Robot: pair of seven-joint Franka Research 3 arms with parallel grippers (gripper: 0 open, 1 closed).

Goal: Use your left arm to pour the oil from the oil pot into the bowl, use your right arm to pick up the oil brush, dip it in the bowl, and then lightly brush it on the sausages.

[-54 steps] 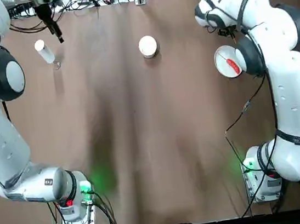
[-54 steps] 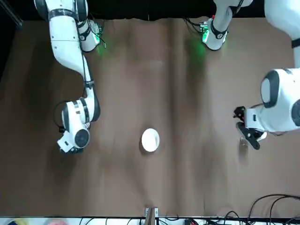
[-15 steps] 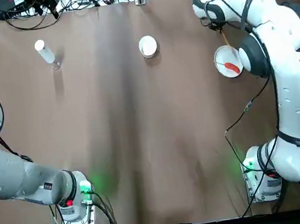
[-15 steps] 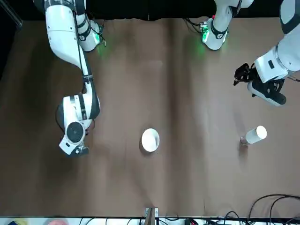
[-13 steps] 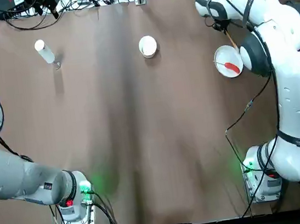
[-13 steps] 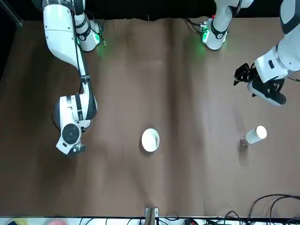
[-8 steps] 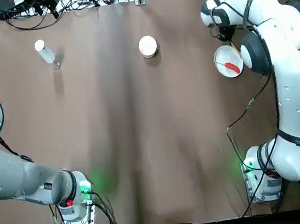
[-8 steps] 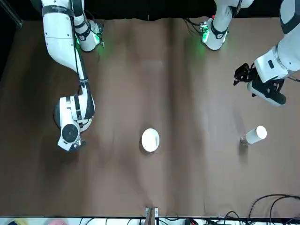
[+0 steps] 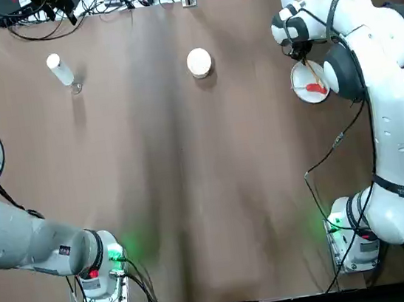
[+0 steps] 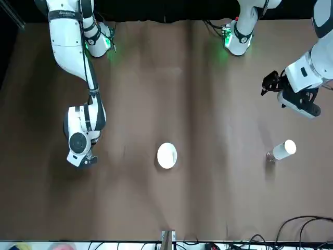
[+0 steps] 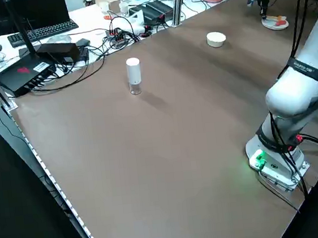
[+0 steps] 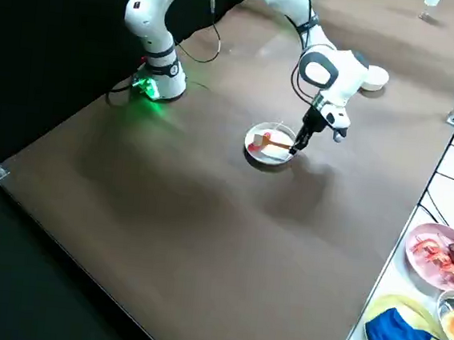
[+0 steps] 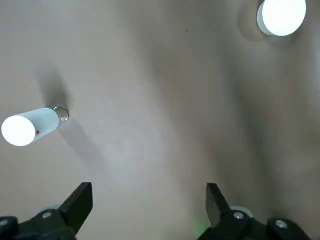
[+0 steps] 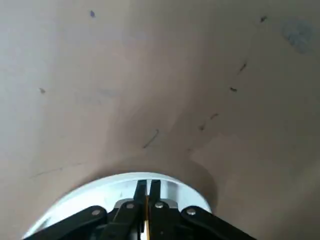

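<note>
Plate and sausage: since the earlier frame, the plate [image 9: 301, 94] has been shifted slightly in the top view, and the red sausage [image 9: 316, 88] has been moved with it.
Brush: in the top view, the handle of the brush [image 9: 314, 71] is seen over the plate.
Bowl: in the front view, the white bowl [image 10: 167, 155] is set well apart from the bottle [image 10: 283, 150].
Bottle: in the left side view, it is stood upright on the table [image 11: 170, 169].
Right gripper: in the right side view, the right gripper [image 12: 294, 150] is held at the plate's rim, the brush head over the sausage; contact cannot be told.
Left gripper: in the left wrist view, the left gripper [image 13: 150, 189] is held above the table, its fingers apart.
Handle: in the right wrist view, it is clamped between the right fingers.
</note>
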